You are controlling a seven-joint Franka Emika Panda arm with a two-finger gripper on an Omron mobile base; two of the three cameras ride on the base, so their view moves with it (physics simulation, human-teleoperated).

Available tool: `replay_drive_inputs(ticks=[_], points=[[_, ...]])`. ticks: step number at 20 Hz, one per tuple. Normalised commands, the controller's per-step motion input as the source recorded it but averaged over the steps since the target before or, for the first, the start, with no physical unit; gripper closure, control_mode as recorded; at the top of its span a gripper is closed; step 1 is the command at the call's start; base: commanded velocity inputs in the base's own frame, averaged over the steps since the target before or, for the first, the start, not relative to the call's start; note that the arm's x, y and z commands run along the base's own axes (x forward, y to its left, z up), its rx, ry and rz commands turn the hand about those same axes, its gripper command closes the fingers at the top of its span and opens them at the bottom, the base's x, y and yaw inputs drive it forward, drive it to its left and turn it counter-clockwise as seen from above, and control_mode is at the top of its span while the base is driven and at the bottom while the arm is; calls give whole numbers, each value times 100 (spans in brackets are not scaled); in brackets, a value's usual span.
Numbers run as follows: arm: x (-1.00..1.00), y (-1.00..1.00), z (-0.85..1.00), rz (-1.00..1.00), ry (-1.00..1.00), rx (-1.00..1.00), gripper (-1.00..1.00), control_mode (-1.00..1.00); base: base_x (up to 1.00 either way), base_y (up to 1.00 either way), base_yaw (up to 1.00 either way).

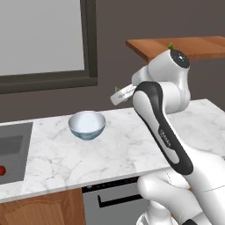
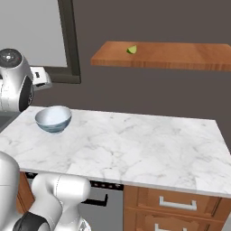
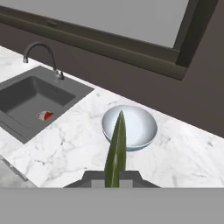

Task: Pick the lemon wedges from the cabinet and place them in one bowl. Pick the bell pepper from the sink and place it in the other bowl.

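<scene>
The claw is pinched tight on a lemon wedge, held in the air short of the white bowl on the marble table. The other lemon wedge sits on the cabinet. The red bell pepper lies in the sink.

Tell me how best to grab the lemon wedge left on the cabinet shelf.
Come from above and pinch the lemon wedge across its narrow width, judging from its shape. It is tiny and pointed, lying on the open cabinet board near its front edge, with no doors in the way.
</scene>
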Motion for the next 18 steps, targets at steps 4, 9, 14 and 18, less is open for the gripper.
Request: replay_drive_inputs(ticks=[4,9,14,18], points=[[0,0,0,0,0,0,100,100,0,10,-2],[0,0,0,0,0,0,100,-100,0,0,0],[20,10,0,-1,1,0,100,-100,0,0,0],[36,33,-2,-6,7,-4,100,-100,0,0,0]])
